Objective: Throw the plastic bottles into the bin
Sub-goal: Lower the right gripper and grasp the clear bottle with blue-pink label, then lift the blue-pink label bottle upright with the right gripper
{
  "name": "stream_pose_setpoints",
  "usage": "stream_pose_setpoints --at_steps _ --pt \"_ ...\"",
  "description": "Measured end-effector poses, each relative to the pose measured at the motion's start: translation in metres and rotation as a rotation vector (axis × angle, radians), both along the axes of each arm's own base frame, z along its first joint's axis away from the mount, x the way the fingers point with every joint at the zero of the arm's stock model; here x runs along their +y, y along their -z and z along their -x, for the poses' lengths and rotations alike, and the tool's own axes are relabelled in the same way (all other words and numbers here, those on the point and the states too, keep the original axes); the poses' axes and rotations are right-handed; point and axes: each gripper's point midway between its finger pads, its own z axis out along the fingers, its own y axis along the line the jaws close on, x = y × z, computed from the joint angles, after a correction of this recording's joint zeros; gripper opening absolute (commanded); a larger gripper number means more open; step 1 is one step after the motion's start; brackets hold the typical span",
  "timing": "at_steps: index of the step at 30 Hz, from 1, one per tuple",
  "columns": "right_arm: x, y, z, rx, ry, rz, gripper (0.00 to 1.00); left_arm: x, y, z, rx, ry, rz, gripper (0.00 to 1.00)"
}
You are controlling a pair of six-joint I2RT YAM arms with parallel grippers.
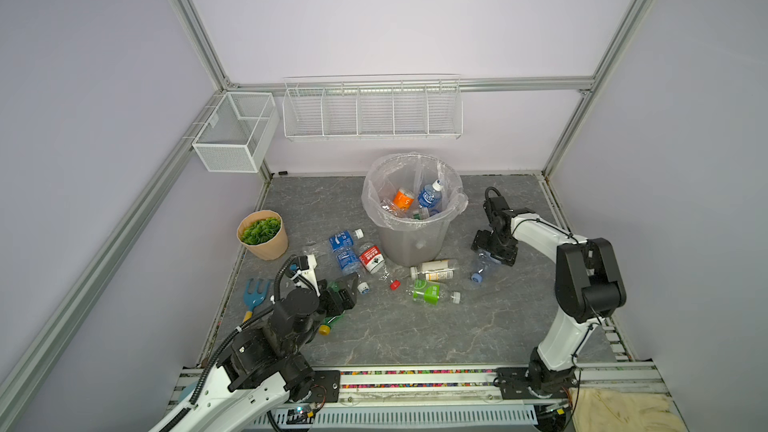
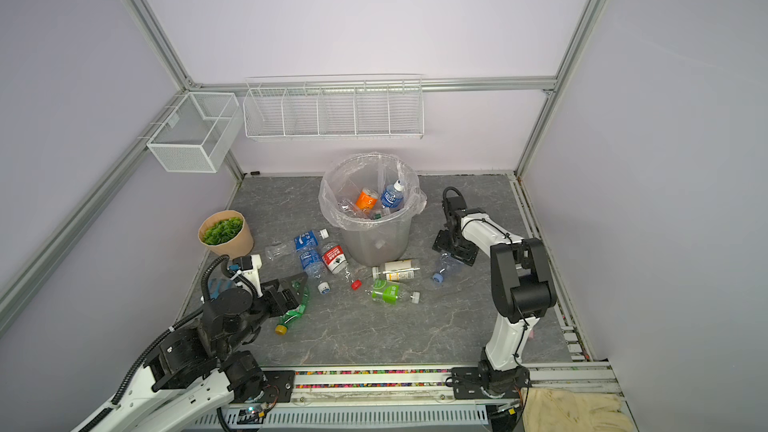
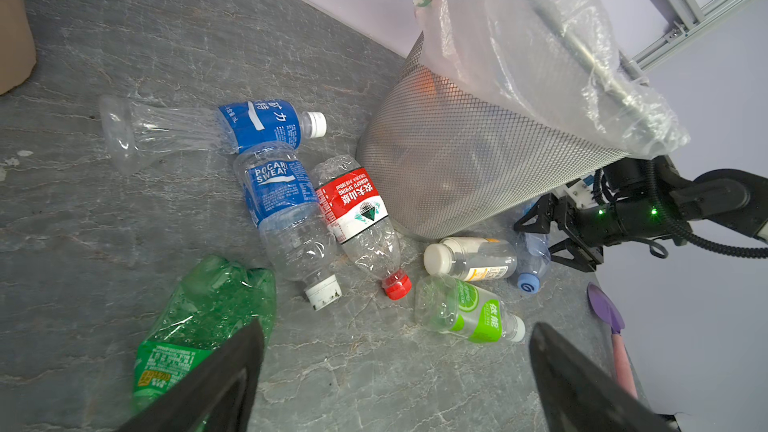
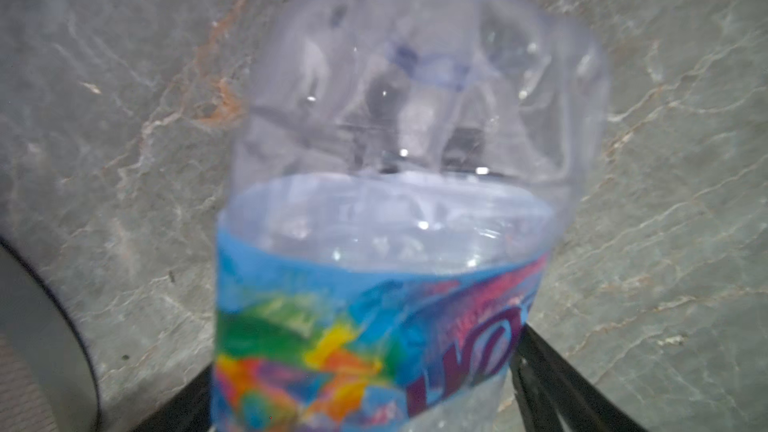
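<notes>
Where the bin stands, in both top views: round grey wire-mesh bin with clear plastic liner [image 1: 409, 243] [image 2: 376, 243] at back middle, plastic bottles [image 1: 430, 195] inside, more lying in front of it.
Left wrist view: left gripper [image 3: 397, 334] spread wide, crushed green plastic bottle [image 3: 216, 309] just by one finger.
Right wrist view: right gripper [image 4: 365, 388] wide apart, clear bottle with colourful label [image 4: 415, 118] lying between its fingers on grey marbled table [image 4: 124, 118].

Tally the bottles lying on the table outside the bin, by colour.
blue-label bottles: 2
red-label bottle: 1
lime-label bottle: 1
green bottle: 1
white bottle: 1
rainbow-label bottle: 1
Total: 7
</notes>
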Motion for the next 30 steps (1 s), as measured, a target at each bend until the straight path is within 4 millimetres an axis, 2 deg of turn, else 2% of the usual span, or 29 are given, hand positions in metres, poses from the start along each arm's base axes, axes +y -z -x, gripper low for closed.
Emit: stream_pose_setpoints --at_steps 3,5,13,17,27,30 --pt "-0.001 0.011 0.011 0.032 -0.003 -0.001 1.0 0.0 0.0 0.0 -0.001 0.0 0.001 0.99" --pt "-0.002 0.016 0.017 0.046 -0.005 0.001 0.95 0.0 0.0 0.0 0.0 -0.001 0.002 0.98" --pt "-0.002 0.013 0.022 0.024 -0.001 -0.008 0.7 0.0 0.001 0.0 0.005 -0.005 0.009 0.98" --pt "-0.003 0.009 0.029 0.017 0.004 -0.015 0.63 0.0 0.002 0.0 0.009 -0.006 0.009 0.98" --pt "-0.004 -0.013 0.035 -0.048 0.0 -0.029 0.43 -0.002 0.006 0.0 0.02 0.0 0.0 0.98" --pt "-0.002 -0.022 0.037 -0.077 -0.005 -0.037 0.33 -0.003 0.006 -0.001 0.021 0.0 -0.001 0.98"
